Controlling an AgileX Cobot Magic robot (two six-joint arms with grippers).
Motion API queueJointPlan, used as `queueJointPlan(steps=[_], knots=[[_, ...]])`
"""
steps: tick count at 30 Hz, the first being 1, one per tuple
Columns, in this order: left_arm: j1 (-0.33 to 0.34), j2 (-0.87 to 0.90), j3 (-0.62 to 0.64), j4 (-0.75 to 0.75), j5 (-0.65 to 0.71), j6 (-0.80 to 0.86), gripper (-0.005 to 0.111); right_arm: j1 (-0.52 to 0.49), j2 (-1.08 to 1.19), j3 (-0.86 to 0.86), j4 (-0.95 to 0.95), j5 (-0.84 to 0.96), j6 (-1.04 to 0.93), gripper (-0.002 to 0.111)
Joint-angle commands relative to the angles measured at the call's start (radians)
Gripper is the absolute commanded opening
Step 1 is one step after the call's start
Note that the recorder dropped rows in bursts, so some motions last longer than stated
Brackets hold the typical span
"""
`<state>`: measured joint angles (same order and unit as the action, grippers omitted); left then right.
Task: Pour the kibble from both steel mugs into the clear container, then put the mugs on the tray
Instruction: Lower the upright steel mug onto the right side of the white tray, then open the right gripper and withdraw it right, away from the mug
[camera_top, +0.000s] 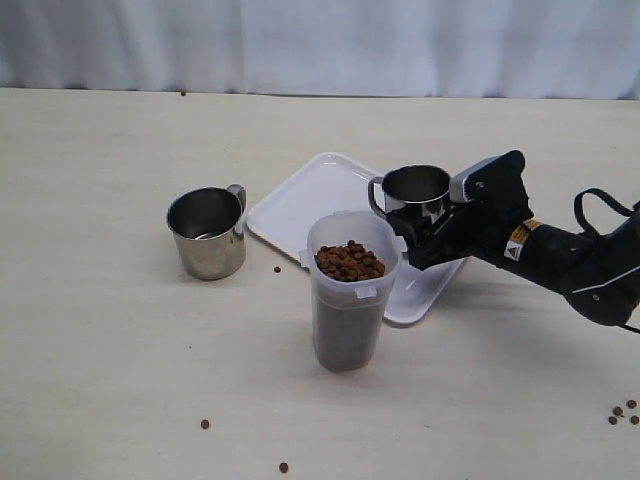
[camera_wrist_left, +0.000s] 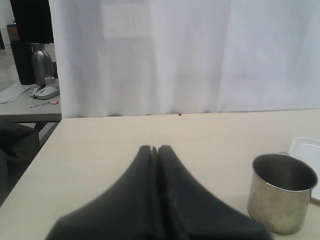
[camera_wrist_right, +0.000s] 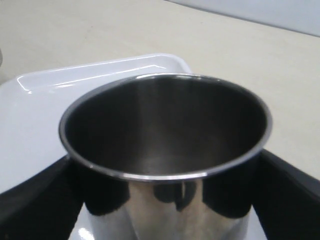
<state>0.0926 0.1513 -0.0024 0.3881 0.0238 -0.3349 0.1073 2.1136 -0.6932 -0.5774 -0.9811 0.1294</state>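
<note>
My right gripper (camera_top: 428, 232) is shut on a steel mug (camera_top: 415, 190), with a black finger pressed against each side of its wall. The mug (camera_wrist_right: 165, 150) is upright and empty, and it stands over the white tray (camera_top: 300, 205). I cannot tell whether it rests on the tray. The clear container (camera_top: 348, 300) stands in front of the tray, filled with kibble (camera_top: 350, 262) almost to its rim. The other steel mug (camera_top: 207, 232) stands empty on the table, left of the tray. My left gripper (camera_wrist_left: 155, 149) is shut and holds nothing. It hovers over the table, with that mug (camera_wrist_left: 282, 192) off to its side.
Loose kibble pellets lie on the table at the front (camera_top: 205, 424), near the left mug (camera_top: 277, 269) and at the far right (camera_top: 622, 412). A white curtain hangs behind the table's far edge. A corner of the tray (camera_wrist_left: 306, 149) shows in the left wrist view.
</note>
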Motion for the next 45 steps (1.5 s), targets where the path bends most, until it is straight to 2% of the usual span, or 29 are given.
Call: queueJointPlan(steps=[1, 7, 11, 14, 22, 40, 45], knots=[[0.002, -0.007, 0.002, 0.0, -0.008, -0.003, 0.0, 0.0, 0.001, -0.004, -0.006, -0.016, 0.005, 0.051], [0.002, -0.007, 0.002, 0.0, -0.008, -0.003, 0.0, 0.0, 0.001, -0.004, -0.006, 0.003, -0.021, 0.088], [0.002, -0.007, 0.002, -0.004, -0.008, -0.003, 0.0, 0.0, -0.005, -0.004, -0.006, 0.008, -0.021, 0.097], [0.002, -0.007, 0.002, -0.004, -0.008, -0.003, 0.0, 0.0, -0.066, 0.001, -0.016, 0.045, 0.022, 0.097], [0.002, -0.007, 0.002, -0.004, -0.008, -0.003, 0.0, 0.0, -0.175, 0.004, -0.047, 0.341, 0.1, 0.097], [0.002, -0.007, 0.002, -0.004, -0.008, -0.003, 0.0, 0.0, -0.417, 0.162, -0.066, 0.32, 0.182, 0.097], [0.002, -0.007, 0.002, -0.002, -0.008, -0.003, 0.0, 0.0, -0.532, 0.205, -0.066, 0.324, 0.355, 0.097]])
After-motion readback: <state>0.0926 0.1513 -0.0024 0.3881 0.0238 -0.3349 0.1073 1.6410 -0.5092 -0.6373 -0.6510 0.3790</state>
